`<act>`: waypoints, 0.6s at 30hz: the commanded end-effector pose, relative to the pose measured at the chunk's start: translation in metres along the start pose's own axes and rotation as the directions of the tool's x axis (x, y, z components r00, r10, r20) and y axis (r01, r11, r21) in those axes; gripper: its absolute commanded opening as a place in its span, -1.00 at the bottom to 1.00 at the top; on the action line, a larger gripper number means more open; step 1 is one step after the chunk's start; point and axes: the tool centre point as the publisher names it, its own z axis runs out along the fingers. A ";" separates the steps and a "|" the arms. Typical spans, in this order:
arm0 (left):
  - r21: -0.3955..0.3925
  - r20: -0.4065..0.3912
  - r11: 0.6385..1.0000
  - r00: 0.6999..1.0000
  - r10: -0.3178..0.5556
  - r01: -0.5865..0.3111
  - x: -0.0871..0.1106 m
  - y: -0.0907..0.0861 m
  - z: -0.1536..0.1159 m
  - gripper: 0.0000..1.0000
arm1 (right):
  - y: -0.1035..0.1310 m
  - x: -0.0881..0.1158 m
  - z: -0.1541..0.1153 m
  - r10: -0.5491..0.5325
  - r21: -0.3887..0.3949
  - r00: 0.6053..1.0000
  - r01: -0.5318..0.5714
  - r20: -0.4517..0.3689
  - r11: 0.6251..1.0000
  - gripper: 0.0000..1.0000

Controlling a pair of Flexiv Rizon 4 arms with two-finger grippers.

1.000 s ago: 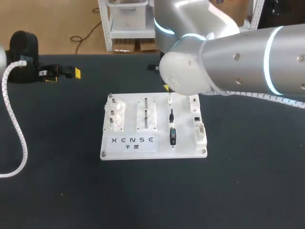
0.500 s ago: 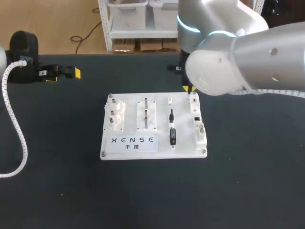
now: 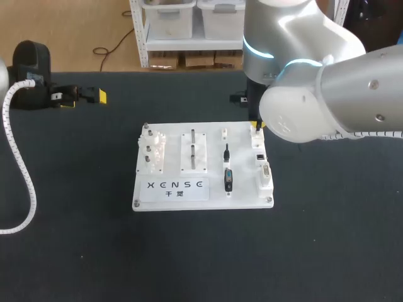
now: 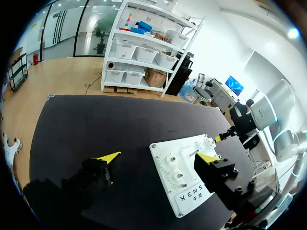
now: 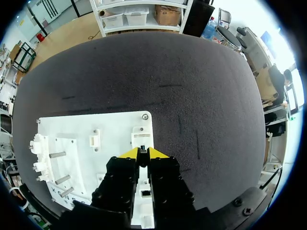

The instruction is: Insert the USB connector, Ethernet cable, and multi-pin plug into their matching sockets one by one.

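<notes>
The white board (image 3: 160, 195) lies mid-table. Two plugs stand in its holder column: a slim black Ethernet plug (image 3: 227, 151) and a larger black multi-pin plug (image 3: 228, 179). The holder (image 3: 225, 132) behind them is empty. My right gripper (image 3: 257, 124) hangs over the far end of the socket column (image 3: 262, 165). In the right wrist view the right gripper (image 5: 142, 153) is shut on a thin dark USB connector (image 5: 142, 150), just above a white socket block (image 5: 142, 138). My left gripper (image 3: 82, 95) stands open at the far left; it (image 4: 158, 157) holds nothing.
White gears (image 3: 153, 153) and three metal pegs (image 3: 193, 148) fill the board's left half. A white ribbed hose (image 3: 19, 163) curves down the table's left side. My right arm's bulky elbow (image 3: 315, 107) hangs over the board's far right corner.
My right arm has swung to the right along the board's far edge, from above the holder column to above the socket column. The left arm has stayed still.
</notes>
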 end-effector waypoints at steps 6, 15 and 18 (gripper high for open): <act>0.000 0.000 1.000 1.000 0.000 0.000 0.000 0.000 0.000 1.00 | -0.002 0.003 0.004 -0.002 0.004 1.000 0.002 0.015 1.000 -1.00; 0.000 0.000 1.000 1.000 0.000 0.000 0.000 0.000 0.000 1.00 | 0.000 0.000 0.006 -0.002 0.001 1.000 0.002 0.024 1.000 -1.00; 0.000 0.000 1.000 1.000 0.000 0.000 0.000 0.000 0.000 1.00 | 0.001 -0.001 0.006 -0.004 -0.002 1.000 0.004 0.026 1.000 -1.00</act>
